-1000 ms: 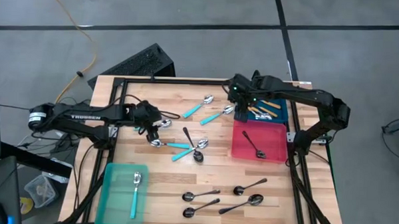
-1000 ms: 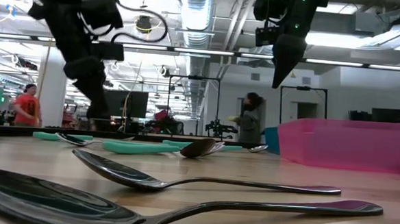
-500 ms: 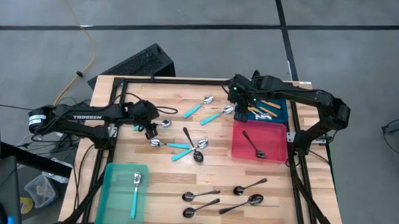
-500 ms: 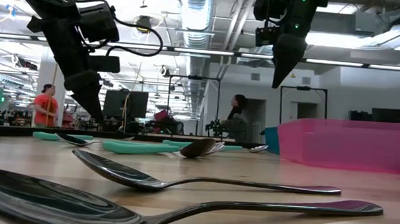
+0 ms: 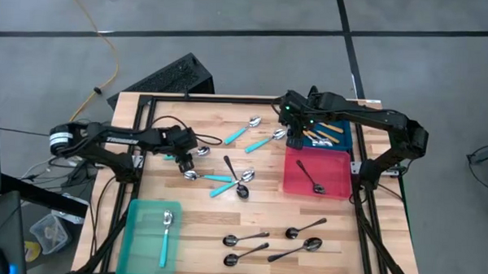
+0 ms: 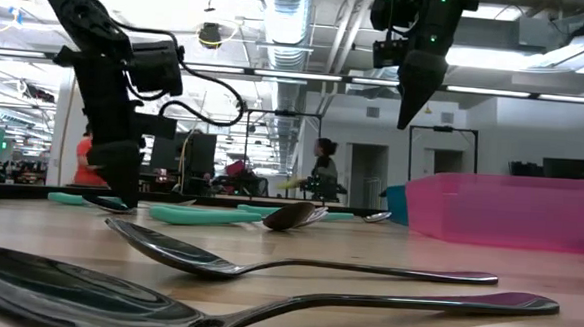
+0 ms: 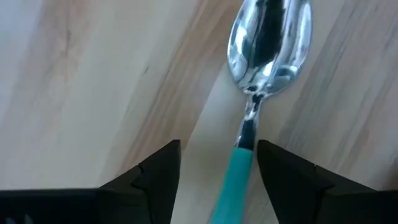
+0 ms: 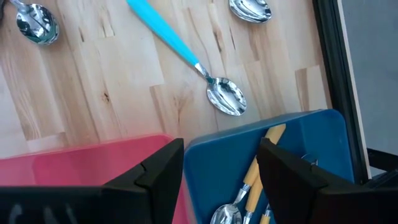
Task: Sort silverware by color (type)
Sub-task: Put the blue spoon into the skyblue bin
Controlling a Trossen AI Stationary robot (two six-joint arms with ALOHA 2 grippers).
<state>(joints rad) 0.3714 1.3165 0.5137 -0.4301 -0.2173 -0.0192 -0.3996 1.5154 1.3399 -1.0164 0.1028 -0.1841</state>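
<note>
Two arms: I'm idling the right gripper, open, over the blue bin; the left gripper, open, is straddling a teal spoon lying on the table. Closing off-centre risks skidding it away.

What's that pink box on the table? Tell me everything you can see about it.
The pink bin is a shallow rectangular tray of what looks like translucent plastic, open on top and sitting flat near the right edge of the wooden table. One dark metal spoon lies inside it at a slant. Its far side sits right against a blue bin holding orange-handled spoons. The right gripper hangs above the blue bin, not touching the pink one.
</note>
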